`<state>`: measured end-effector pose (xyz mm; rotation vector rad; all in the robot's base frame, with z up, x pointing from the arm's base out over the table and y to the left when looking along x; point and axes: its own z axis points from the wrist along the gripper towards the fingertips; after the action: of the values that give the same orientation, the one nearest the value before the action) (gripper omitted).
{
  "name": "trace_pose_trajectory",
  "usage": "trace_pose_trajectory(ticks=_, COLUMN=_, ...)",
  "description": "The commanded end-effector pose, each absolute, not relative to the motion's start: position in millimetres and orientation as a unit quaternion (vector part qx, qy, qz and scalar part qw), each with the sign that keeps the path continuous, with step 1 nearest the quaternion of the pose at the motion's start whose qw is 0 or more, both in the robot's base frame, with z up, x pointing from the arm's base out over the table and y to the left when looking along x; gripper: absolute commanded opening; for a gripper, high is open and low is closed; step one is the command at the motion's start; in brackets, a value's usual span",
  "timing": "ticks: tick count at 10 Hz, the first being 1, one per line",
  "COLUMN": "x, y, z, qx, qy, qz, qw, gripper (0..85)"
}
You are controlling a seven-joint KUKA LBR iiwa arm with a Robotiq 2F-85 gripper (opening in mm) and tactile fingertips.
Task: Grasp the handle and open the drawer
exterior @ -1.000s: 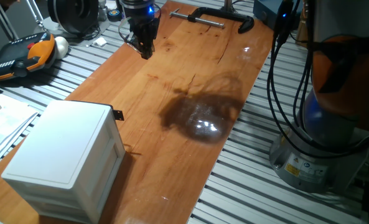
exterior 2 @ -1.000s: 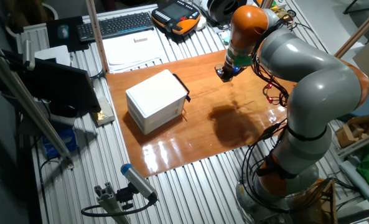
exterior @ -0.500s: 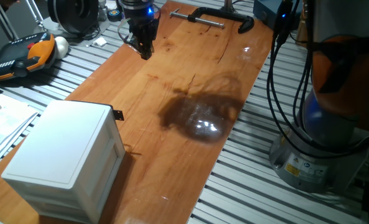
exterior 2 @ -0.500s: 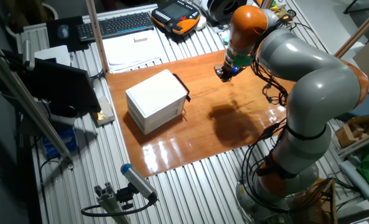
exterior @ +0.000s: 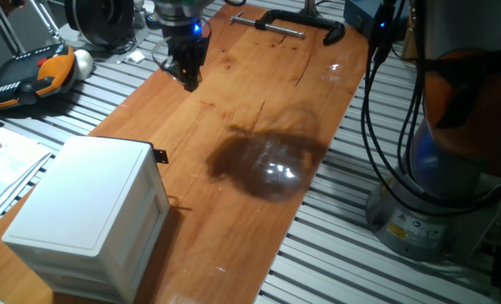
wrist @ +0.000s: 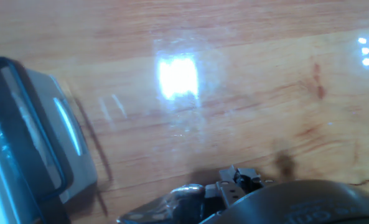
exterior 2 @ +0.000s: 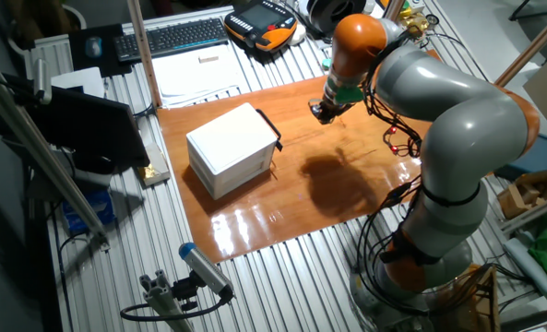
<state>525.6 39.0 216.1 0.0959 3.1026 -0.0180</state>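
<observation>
Cabinet (exterior: 89,211): white box at the near left end of the wooden board (exterior: 258,110) in one fixed view; all tiers shut.
Drawer (exterior: 149,181): top tier of the cabinet, front flush with the tiers below it.
Handle (exterior: 160,155): small black tab sticking out from the drawer's top front edge, toward the open board; nothing touches it. In the other fixed view it shows as a dark bar (exterior 2: 267,126) on the cabinet's right side.
Gripper (exterior: 188,80): pointing down over the far left part of the board, well apart from the handle; whether its fingers are shut or apart I cannot tell. In the other fixed view it hangs (exterior 2: 320,111) to the right of the cabinet.
Clamp (exterior: 296,25): black, lying at the far end of the board.
Arm (exterior 2: 439,120): grey and orange, arching over the board's right side.
Hand view: blurred; glossy wood with light glare, dark handle seen at the left edge.
</observation>
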Motion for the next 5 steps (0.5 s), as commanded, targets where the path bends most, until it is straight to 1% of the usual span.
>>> trace_pose_trajectory(ticks=1, x=526.2, y=41.4, z=216.2, qx=0.019, qy=1.000, qz=-0.019, qw=0.016, gripper=0.7)
trace_pose_trajectory(ticks=2, x=526.3, y=44.1, z=217.3, qx=0.012, qy=0.999, qz=-0.034, qw=0.018, gripper=0.7)
trace_pose_trajectory(ticks=4, x=526.1, y=47.4, z=216.8, qx=-0.004, qy=0.998, qz=-0.049, qw=0.027, gripper=0.7)
trace_pose_trajectory(ticks=5, x=524.9, y=48.8, z=215.7, qx=-0.009, qy=0.998, qz=-0.056, qw=0.027, gripper=0.7)
